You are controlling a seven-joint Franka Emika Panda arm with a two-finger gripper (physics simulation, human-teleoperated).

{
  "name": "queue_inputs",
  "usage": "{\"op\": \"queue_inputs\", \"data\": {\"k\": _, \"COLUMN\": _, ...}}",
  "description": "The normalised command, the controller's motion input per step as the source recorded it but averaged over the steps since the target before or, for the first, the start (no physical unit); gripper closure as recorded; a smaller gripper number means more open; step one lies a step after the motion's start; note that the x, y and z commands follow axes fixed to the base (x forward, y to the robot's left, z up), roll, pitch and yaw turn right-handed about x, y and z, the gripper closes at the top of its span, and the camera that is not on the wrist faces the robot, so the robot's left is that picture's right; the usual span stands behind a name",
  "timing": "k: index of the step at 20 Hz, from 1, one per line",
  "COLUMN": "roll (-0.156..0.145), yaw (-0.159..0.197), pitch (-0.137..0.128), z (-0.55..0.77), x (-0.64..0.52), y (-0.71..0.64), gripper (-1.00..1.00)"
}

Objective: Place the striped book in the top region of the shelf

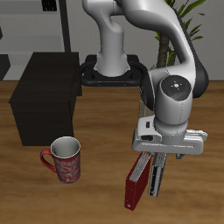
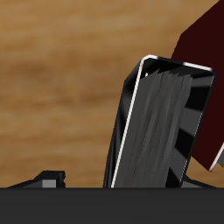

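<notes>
The striped book [image 1: 157, 178] stands on edge on the table near its front edge, right against the dark red book [image 1: 136, 184]. In the wrist view the striped book [image 2: 162, 122] fills the frame close up, slightly tilted, with its grey page edge facing me and the red book [image 2: 206, 79] behind it. My gripper [image 1: 161, 166] hangs directly over the striped book's upper end. One fingertip [image 2: 51, 178] shows apart from the book's side; the other is hidden. The jaws look open. The black shelf [image 1: 44, 96] stands farther back, its flat top bare.
A red patterned mug [image 1: 66, 160] stands on the table between the shelf and the books. A grey metal-framed rack [image 1: 35, 26] and a potted plant [image 1: 188, 17] are behind the table. The robot base [image 1: 114, 70] stands beside the shelf.
</notes>
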Motion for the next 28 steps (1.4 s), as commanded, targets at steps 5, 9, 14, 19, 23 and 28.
{"op": "queue_inputs", "data": {"k": 5, "roll": 0.013, "yaw": -0.005, "pitch": -0.018, "z": 0.16, "x": -0.04, "y": 0.01, "gripper": 1.0}}
{"op": "queue_inputs", "data": {"k": 9, "roll": 0.027, "yaw": 0.014, "pitch": -0.045, "z": 0.24, "x": -0.08, "y": 0.07, "gripper": 1.0}}
{"op": "queue_inputs", "data": {"k": 14, "roll": 0.026, "yaw": 0.031, "pitch": -0.032, "z": 0.25, "x": -0.18, "y": 0.09, "gripper": 1.0}}
{"op": "queue_inputs", "data": {"k": 19, "roll": 0.02, "yaw": 0.058, "pitch": -0.05, "z": 0.4, "x": -0.29, "y": 0.11, "gripper": 1.0}}
{"op": "queue_inputs", "data": {"k": 23, "roll": -0.017, "yaw": 0.061, "pitch": -0.056, "z": 0.55, "x": -0.28, "y": -0.03, "gripper": 1.0}}
{"op": "queue_inputs", "data": {"k": 28, "roll": -0.039, "yaw": 0.045, "pitch": -0.074, "z": 0.64, "x": -0.29, "y": -0.17, "gripper": 1.0}}
